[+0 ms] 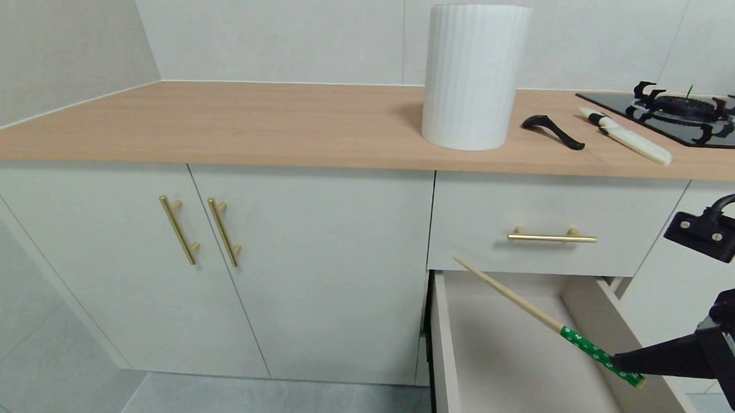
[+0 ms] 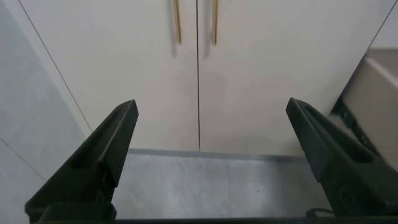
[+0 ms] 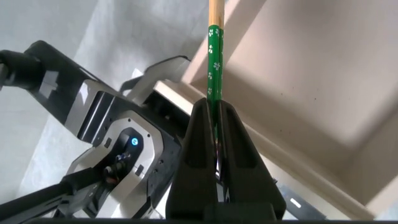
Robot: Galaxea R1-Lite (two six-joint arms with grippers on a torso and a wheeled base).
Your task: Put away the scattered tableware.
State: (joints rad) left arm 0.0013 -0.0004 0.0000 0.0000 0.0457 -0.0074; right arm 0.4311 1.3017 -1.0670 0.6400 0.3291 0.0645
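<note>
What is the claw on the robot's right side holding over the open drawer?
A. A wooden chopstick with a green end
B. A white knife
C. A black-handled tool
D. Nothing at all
A: the right gripper is shut on the green end of the chopstick, which slants over the open drawer, while the white knife lies on the counter.

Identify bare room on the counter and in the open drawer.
Free: the countertop from the wall corner to the white ribbed canister; the open drawer's floor beneath the held chopsticks. Crowded: between canister and gas hob, where a black-handled utensil and white knife lie.
</note>
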